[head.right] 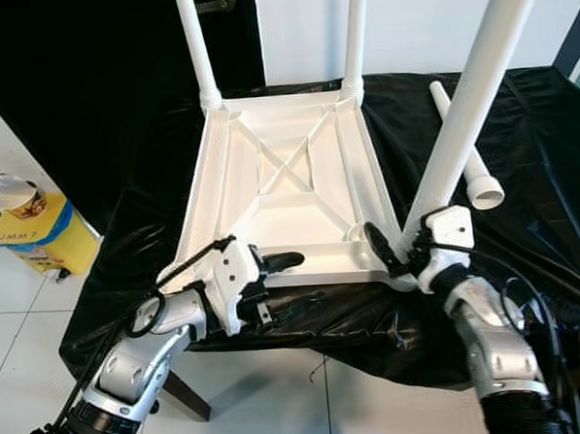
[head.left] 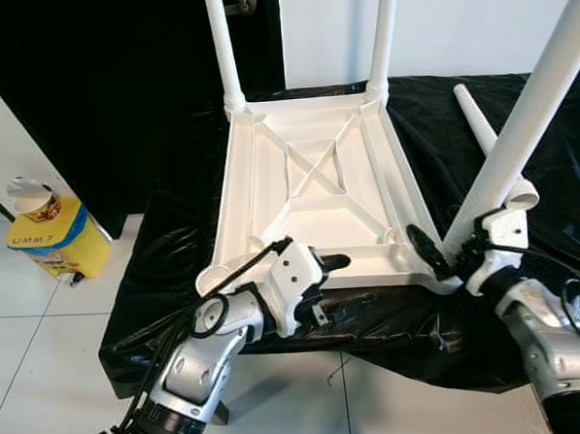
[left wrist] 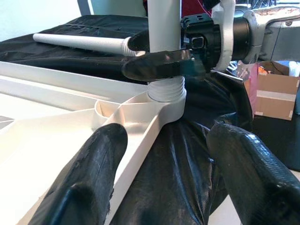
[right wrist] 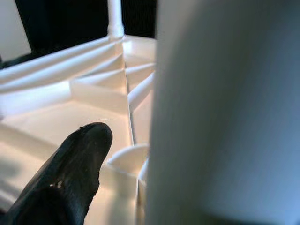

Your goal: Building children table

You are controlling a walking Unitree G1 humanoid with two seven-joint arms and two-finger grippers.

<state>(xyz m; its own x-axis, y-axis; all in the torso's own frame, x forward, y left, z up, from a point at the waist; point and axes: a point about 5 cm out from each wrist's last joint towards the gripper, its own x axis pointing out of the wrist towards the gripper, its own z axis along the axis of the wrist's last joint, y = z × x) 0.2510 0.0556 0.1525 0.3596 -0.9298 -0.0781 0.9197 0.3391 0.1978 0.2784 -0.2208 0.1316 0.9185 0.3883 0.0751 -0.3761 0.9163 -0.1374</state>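
A white children's table top (head.left: pixel 269 194) lies upside down on a black-covered surface. Two white legs (head.left: pixel 221 46) (head.left: pixel 383 37) stand in its far corners. A third leg (head.left: pixel 528 117) stands upright in the near right corner socket (left wrist: pixel 165 93), with my right gripper (head.left: pixel 448 252) open around its base. A fourth leg (head.right: pixel 462 150) lies loose on the cover, right of the top. My left gripper (left wrist: pixel 166 145) is open at the near rim, with one finger inside the rim and one outside it.
The black plastic cover (head.left: pixel 167 282) drapes over the surface's edges. On the white tiled floor to the left stands a yellow container (head.left: pixel 58 239) with a cup on top. A cardboard box (left wrist: pixel 274 93) sits beyond my right arm.
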